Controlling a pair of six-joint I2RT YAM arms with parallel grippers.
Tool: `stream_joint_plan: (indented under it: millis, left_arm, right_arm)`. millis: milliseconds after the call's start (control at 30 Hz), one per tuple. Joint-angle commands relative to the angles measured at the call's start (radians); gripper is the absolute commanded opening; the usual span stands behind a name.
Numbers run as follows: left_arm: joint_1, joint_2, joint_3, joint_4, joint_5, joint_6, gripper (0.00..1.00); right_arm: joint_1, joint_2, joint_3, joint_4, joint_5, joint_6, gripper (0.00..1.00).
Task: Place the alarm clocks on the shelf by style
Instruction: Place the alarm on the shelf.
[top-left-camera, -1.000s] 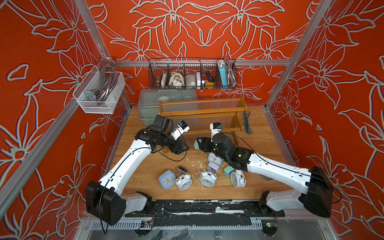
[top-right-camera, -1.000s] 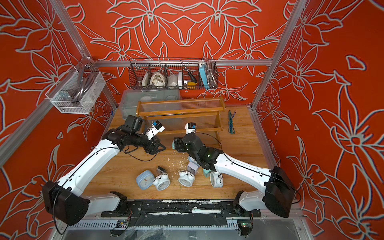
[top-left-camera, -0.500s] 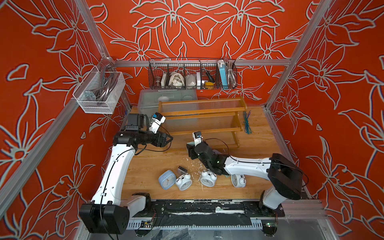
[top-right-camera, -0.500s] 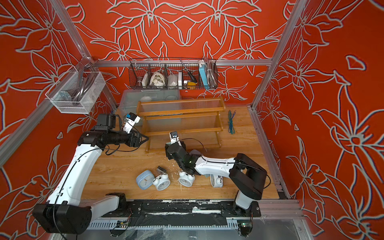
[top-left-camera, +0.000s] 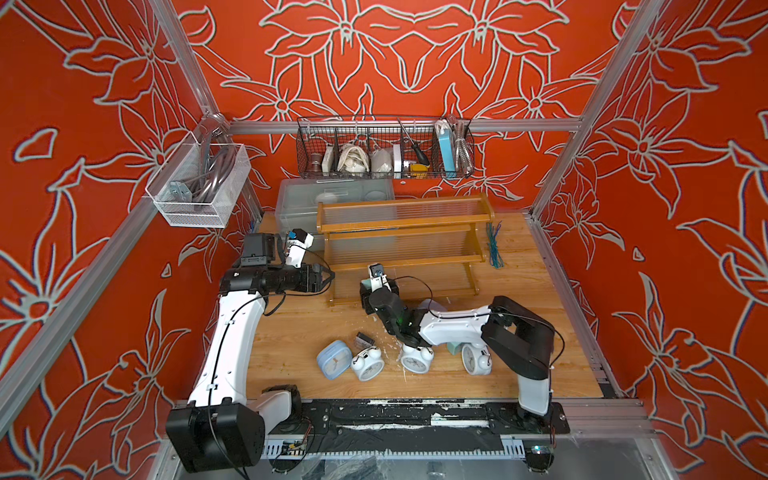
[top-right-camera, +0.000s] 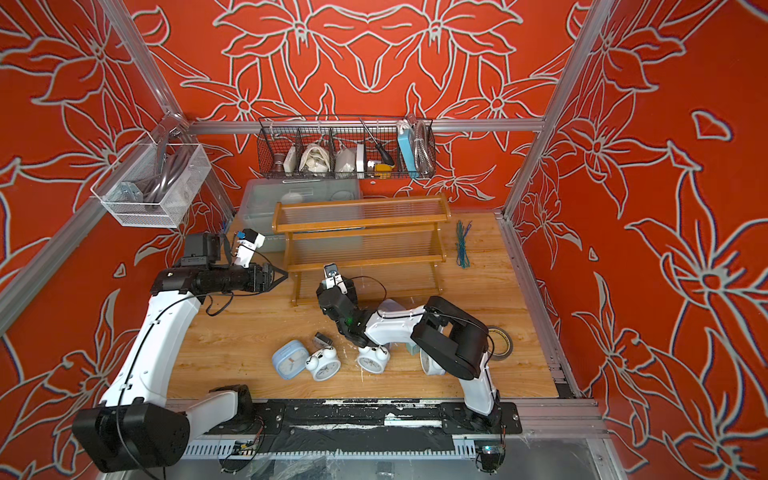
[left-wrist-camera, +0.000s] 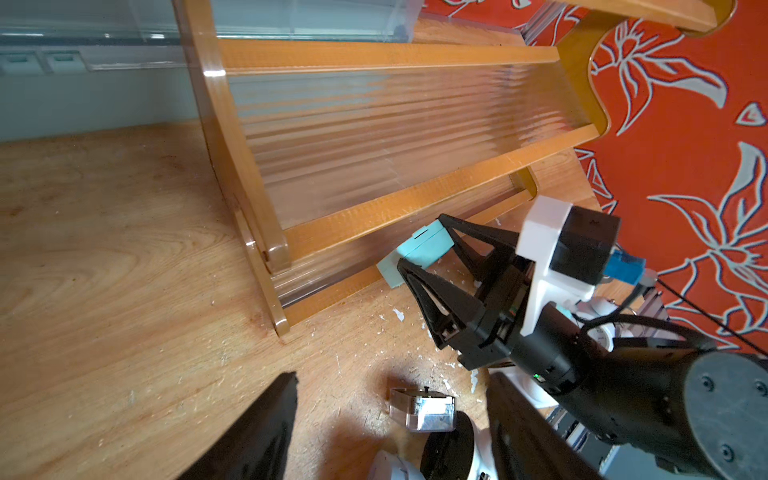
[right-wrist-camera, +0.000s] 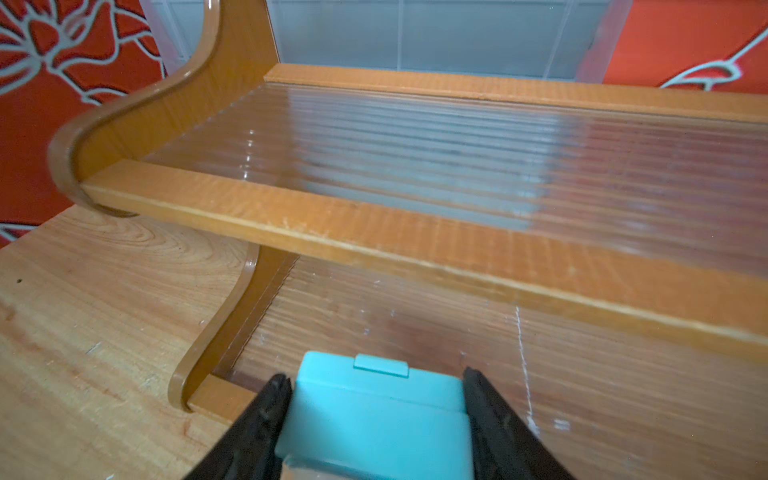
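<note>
Just below centre in both top views, only a teal sliver showed by the right wrist. The right wrist view showed the right gripper (right-wrist-camera: 374, 378) pinching a teal cube clock (right-wrist-camera: 374, 424). The clock was smooth and near-cubic, tabbed edge toward the shelf (right-wrist-camera: 374, 232), dial hidden, at the lowest tier. In a top view, the left gripper (top-left-camera: 329, 277), further left, stood spread and empty.
</note>
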Motion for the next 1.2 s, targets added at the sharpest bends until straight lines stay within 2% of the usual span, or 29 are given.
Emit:
stream_joint_plan:
  millis: [0,200,500,900,1067,1167]
  left_arm:
    - [0.04,-0.022,-0.011,0.018,0.06,-0.018,0.73]
    - [0.077,-0.026,-0.019,0.019,0.085,-0.02,0.72]
    - [0.081,-0.03,-0.017,0.019,0.072,-0.02,0.72]
    - [0.091,-0.036,-0.019,0.027,0.049,-0.031,0.72]
    - [0.094,-0.039,-0.021,0.027,0.047,-0.031,0.72]
    - [0.096,-0.039,-0.022,0.028,0.047,-0.031,0.72]
  right_arm:
    - [0.003,0.047,0.067,0.038,0.049,-0.022,0.38]
    - [0.003,0.12,0.135,0.017,0.085,-0.001,0.38]
    - [-0.003,0.199,0.197,-0.008,0.15,0.018,0.39]
    - [-0.02,0.238,0.21,-0.021,0.149,0.022,0.42]
    - [-0.022,0.238,0.21,-0.022,0.146,0.019,0.51]
    - [-0.021,0.228,0.208,-0.024,0.142,0.016,0.59]
